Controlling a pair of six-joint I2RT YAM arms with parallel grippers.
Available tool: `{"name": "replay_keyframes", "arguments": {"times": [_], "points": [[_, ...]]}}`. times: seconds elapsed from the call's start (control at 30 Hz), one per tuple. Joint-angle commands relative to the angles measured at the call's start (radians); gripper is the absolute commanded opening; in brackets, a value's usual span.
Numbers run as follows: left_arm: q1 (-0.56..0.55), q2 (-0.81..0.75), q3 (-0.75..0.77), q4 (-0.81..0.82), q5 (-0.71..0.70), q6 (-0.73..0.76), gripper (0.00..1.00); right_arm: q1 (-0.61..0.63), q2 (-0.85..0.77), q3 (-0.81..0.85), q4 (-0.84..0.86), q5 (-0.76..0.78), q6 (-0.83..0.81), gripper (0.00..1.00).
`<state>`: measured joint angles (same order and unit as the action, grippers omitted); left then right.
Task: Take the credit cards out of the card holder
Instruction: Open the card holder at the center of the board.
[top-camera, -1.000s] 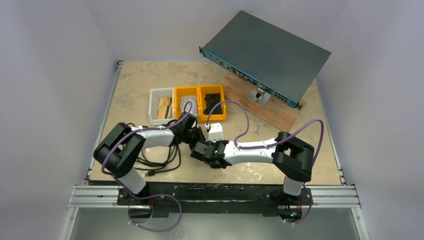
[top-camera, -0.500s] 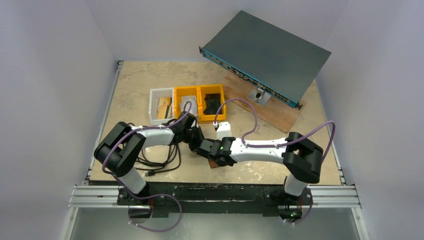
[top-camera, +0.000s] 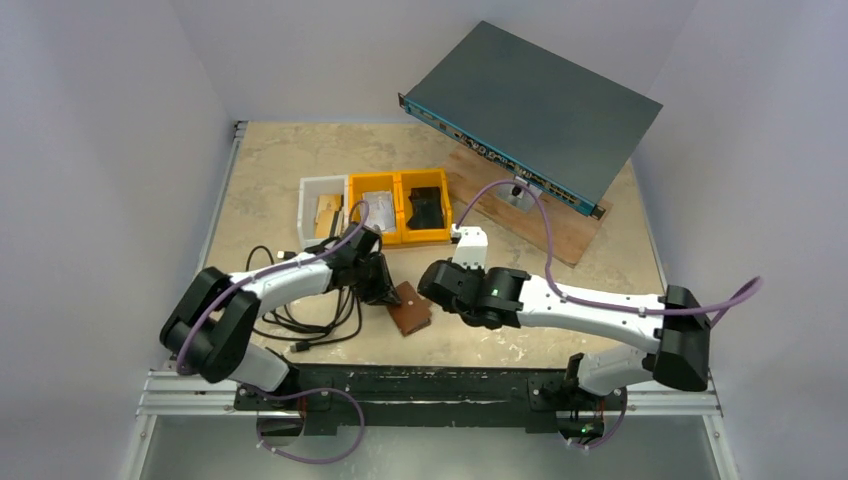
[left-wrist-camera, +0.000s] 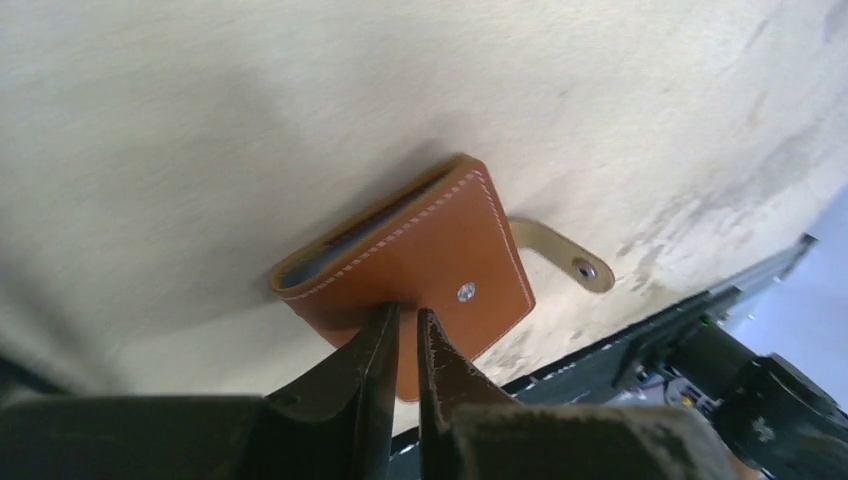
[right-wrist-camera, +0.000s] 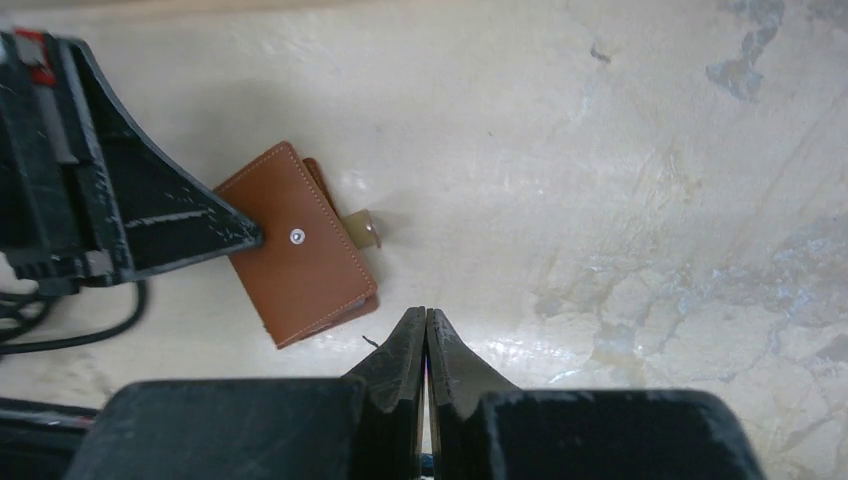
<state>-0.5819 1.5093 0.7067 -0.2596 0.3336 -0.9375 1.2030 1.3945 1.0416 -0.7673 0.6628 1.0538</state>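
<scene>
On beige tabletop (top-camera: 300, 160), resting left gripper (left-wrist-camera: 407, 316) tips, nearly closed and empty, against folded card holder (left-wrist-camera: 420, 255), hovering right gripper (right-wrist-camera: 426, 316) pinched shut just beside it — judging leather light, soft, slidey — pinning one flap, not peeling other by free edge.

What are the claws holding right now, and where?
Right gripper: nothing. Left gripper tips touch the flat-lying card holder at its edge; whether they pinch it cannot be told.

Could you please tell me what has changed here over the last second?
The right tool lifted up, uncovering the holder, which now lies closed on the table. The left tool stays at its edge. The bins have not moved.
</scene>
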Motion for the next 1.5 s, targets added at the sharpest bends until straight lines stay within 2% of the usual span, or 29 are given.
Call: {"name": "replay_keyframes", "arguments": {"times": [0.0,0.07,0.17,0.23,0.3,0.33,0.4,0.47,0.63,0.93,1.1,1.13,1.23,1.37,1.47], "points": [[0.016,-0.145,0.049,-0.259,-0.191,0.122,0.17,-0.005,-0.055,0.075,0.019,-0.015,-0.043,0.0],[0.015,-0.201,0.059,-0.283,-0.19,0.145,0.24,-0.003,-0.046,0.078,0.039,-0.033,-0.057,0.0],[0.015,-0.233,0.072,-0.309,-0.182,0.168,0.24,-0.004,-0.009,0.071,0.056,-0.054,-0.072,0.0],[0.015,-0.24,0.07,-0.317,-0.19,0.173,0.23,-0.003,0.002,0.036,0.15,-0.105,-0.123,0.03],[0.015,-0.244,0.062,-0.327,-0.203,0.171,0.22,-0.005,0.01,-0.017,0.284,-0.155,-0.184,0.31],[0.015,-0.251,0.057,-0.331,-0.209,0.169,0.22,-0.007,0.014,-0.041,0.362,-0.18,-0.221,0.4],[0.016,-0.27,0.043,-0.337,-0.227,0.159,0.21,-0.024,0.035,-0.079,0.492,-0.218,-0.232,0.42],[0.014,-0.287,0.03,-0.344,-0.238,0.148,0.21,-0.055,0.069,-0.104,0.571,-0.254,-0.331,0.46],[0.017,-0.318,0.009,-0.352,-0.249,0.129,0.2,-0.118,0.145,-0.145,0.702,-0.307,-0.411,0.45],[0.02,-0.34,0.02,-0.386,-0.26,0.125,0.18,-0.161,0.268,-0.106,0.729,-0.324,-0.459,0.34],[0.019,-0.335,0.029,-0.394,-0.263,0.116,0.17,-0.162,0.267,-0.132,0.734,-0.342,-0.431,0.31],[0.02,-0.331,0.032,-0.395,-0.262,0.113,0.17,-0.161,0.266,-0.133,0.729,-0.343,-0.426,0.26],[0.02,-0.32,0.04,-0.397,-0.257,0.106,0.16,-0.161,0.247,-0.129,0.689,-0.316,-0.398,0.02],[0.019,-0.33,0.044,-0.4,-0.253,0.099,0.17,-0.16,0.145,-0.114,0.581,-0.238,-0.356,0.0],[0.02,-0.346,0.043,-0.398,-0.246,0.093,0.19,-0.151,0.049,-0.106,0.512,-0.24,-0.327,0.0]]}}
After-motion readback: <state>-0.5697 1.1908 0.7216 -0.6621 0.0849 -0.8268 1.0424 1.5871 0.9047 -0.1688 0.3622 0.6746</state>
